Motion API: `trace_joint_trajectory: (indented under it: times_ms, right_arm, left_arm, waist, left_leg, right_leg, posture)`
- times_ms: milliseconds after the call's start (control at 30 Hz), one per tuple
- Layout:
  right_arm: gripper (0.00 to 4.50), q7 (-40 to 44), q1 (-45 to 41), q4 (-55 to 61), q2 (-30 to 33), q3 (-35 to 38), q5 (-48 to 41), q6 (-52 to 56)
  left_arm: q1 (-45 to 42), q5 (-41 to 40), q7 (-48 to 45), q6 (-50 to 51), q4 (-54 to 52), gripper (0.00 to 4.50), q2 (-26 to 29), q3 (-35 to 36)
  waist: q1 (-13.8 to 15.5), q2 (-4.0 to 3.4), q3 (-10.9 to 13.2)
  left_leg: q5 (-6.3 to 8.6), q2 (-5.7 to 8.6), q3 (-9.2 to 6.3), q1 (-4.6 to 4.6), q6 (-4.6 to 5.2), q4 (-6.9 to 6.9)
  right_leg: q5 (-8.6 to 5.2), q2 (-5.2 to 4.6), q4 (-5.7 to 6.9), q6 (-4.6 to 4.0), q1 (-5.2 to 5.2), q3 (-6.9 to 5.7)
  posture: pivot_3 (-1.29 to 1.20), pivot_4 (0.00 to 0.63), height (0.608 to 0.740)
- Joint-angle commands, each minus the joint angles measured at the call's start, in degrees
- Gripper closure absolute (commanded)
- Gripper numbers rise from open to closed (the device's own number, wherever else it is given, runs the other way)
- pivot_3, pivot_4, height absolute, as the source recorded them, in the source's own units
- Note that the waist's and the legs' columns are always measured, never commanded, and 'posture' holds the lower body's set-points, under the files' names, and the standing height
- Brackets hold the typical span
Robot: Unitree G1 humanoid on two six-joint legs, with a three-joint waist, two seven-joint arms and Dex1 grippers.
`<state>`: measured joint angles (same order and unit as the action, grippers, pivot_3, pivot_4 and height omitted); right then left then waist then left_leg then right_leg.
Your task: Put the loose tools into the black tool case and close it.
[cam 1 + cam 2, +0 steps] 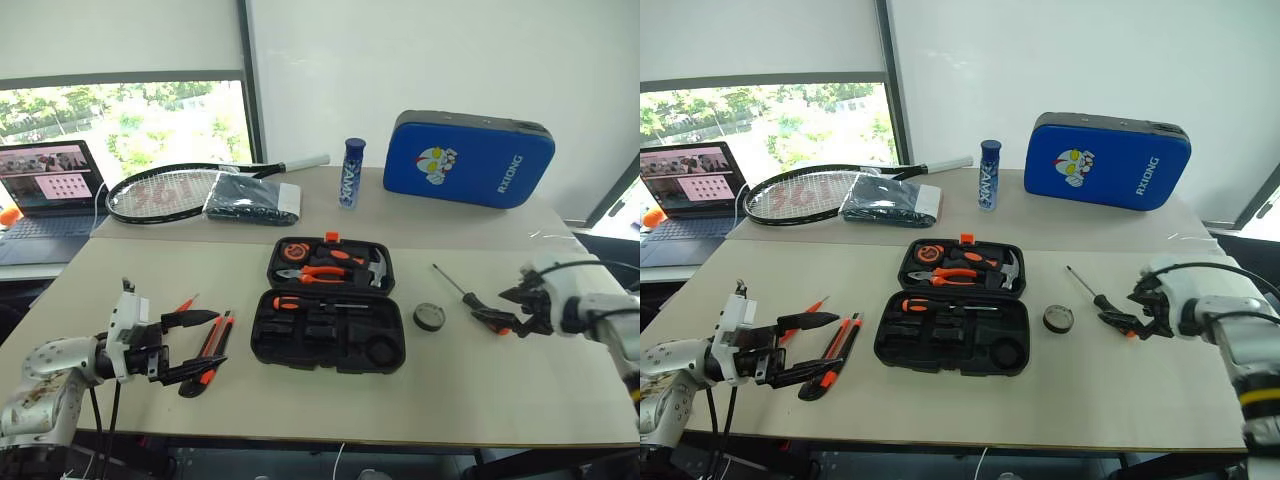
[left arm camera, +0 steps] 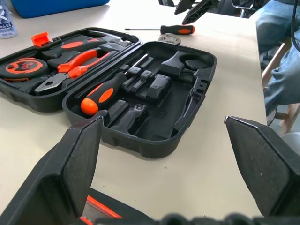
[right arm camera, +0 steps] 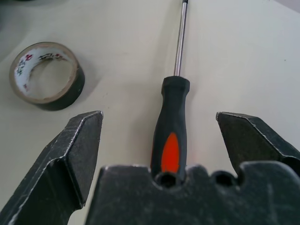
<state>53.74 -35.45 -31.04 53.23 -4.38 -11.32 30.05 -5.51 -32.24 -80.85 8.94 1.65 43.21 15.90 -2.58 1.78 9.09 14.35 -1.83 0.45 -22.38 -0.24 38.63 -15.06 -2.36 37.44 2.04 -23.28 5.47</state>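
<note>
The black tool case [image 1: 330, 340] lies open mid-table, with one black-and-orange screwdriver [image 1: 290, 302] in its near half. Pliers, tape measure and hammer sit in its lid half [image 1: 330, 262]. A second black-and-orange screwdriver [image 3: 171, 136] lies to the right of the case. My right gripper [image 3: 159, 117] is open, a finger on each side of that handle, touching neither side. The small black tape roll [image 1: 429, 317] rests between this screwdriver and the case. My left gripper [image 1: 220, 340] is open left of the case, over the orange-black utility knife [image 1: 213, 350]. The slim orange screwdriver [image 1: 185, 303] lies beside it.
A blue padded case [image 1: 468, 158] stands at the back right. A blue canister [image 1: 352, 172], a tennis racket [image 1: 170, 190] and a dark folded pouch [image 1: 250, 200] lie behind the tool case, with a laptop [image 1: 45, 190] far left. A person's jeans-clad leg [image 2: 276, 47] is beyond the table's near edge.
</note>
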Motion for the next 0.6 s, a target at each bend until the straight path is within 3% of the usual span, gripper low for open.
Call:
trace_joint_trajectory:
  times_ms: [33, 233, 433, 500, 600]
  right_arm:
    - [1.44, 0.8, -4.9, -7.2, -0.9, -2.1, 4.7, -3.2]
    - [3.49, 2.9, -10.6, -16.4, -2.5, -4.1, 9.2, -8.1]
    - [3.57, 7.0, -12.5, -16.4, 0.2, -0.1, 8.1, -16.1]
    - [3.57, 10.9, -12.8, -12.4, 1.3, 2.0, 5.9, -21.0]
    - [3.57, 20.7, -13.1, 0.7, 0.5, 1.1, 1.3, -18.5]
  left_arm:
    - [0.8, -1.5, 0.6, 0.0, -2.3, 0.00, 0.2, 1.0]
    - [2.2, -1.8, 1.1, -0.1, -3.3, 0.00, 0.7, 1.4]
    - [3.4, -2.7, 1.9, 0.0, -5.0, 0.00, 0.7, 2.1]
    - [3.6, -3.2, 2.2, 0.4, -5.2, 0.00, 0.8, 2.4]
    - [3.9, -3.9, 3.0, 1.1, -5.7, 0.00, 0.5, 2.8]
  waist:
    - [0.0, -0.04, 0.0]
    - [0.0, -0.17, 0.1]
    - [-0.1, -0.37, 0.3]
    - [-0.1, -0.54, 0.4]
    - [-0.5, -0.65, 0.5]
  left_leg:
    - [0.00, 0.00, 0.00, 0.00, 0.00, 0.00]
    - [0.00, 0.01, 0.01, 0.02, 0.00, 0.00]
    - [0.00, 0.02, 0.03, 0.01, 0.00, 0.00]
    - [0.00, 0.02, 0.03, 0.00, 0.00, 0.00]
    - [0.00, 0.01, 0.05, 0.02, 0.00, 0.00]
  right_leg:
    - [0.00, 0.00, 0.00, 0.00, 0.00, -0.01]
    - [0.00, -0.01, 0.02, 0.00, 0.00, 0.00]
    - [0.01, -0.03, 0.02, 0.00, 0.00, 0.02]
    - [0.01, -0.03, 0.04, 0.00, -0.02, 0.02]
    - [0.01, -0.02, 0.08, 0.01, -0.04, 0.03]
  posture:
    - [0.00, 0.150, 0.740]
    - [0.00, 0.150, 0.740]
    - [0.00, 0.150, 0.740]
    - [0.00, 0.150, 0.740]
    - [0.00, 0.150, 0.740]
